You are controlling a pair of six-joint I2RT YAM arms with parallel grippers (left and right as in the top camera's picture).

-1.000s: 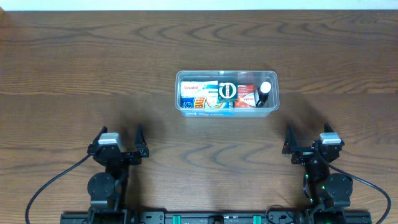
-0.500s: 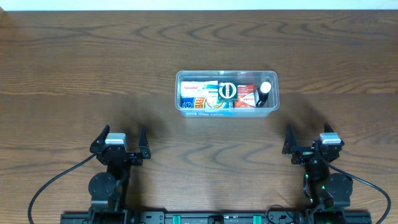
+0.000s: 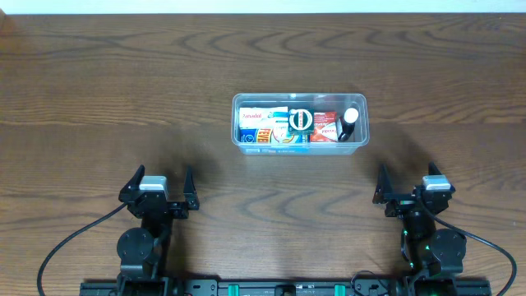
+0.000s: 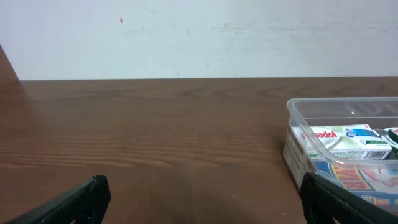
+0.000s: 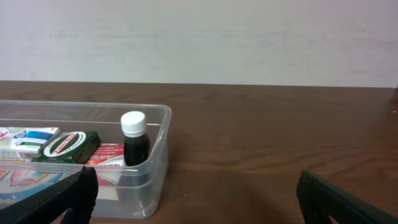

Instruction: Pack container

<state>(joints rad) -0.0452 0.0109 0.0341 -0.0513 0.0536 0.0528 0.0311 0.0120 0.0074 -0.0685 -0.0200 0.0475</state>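
The clear plastic container (image 3: 300, 146) sits at the table's middle, holding small boxes, a dark green tin (image 3: 301, 120) and a dark bottle with a white cap (image 3: 349, 122). It also shows at the right in the left wrist view (image 4: 298, 118) and at the left in the right wrist view (image 5: 158, 155), where the bottle (image 5: 135, 143) stands in its near corner. My left gripper (image 3: 159, 191) is open and empty at the front left, well away from the container. My right gripper (image 3: 408, 191) is open and empty at the front right.
The brown wooden table (image 3: 107, 90) runs to a pale wall at the back. Black cables run from both grippers toward the front edge.
The left gripper shifted slightly at the front left. The right arm and container contents have not moved.
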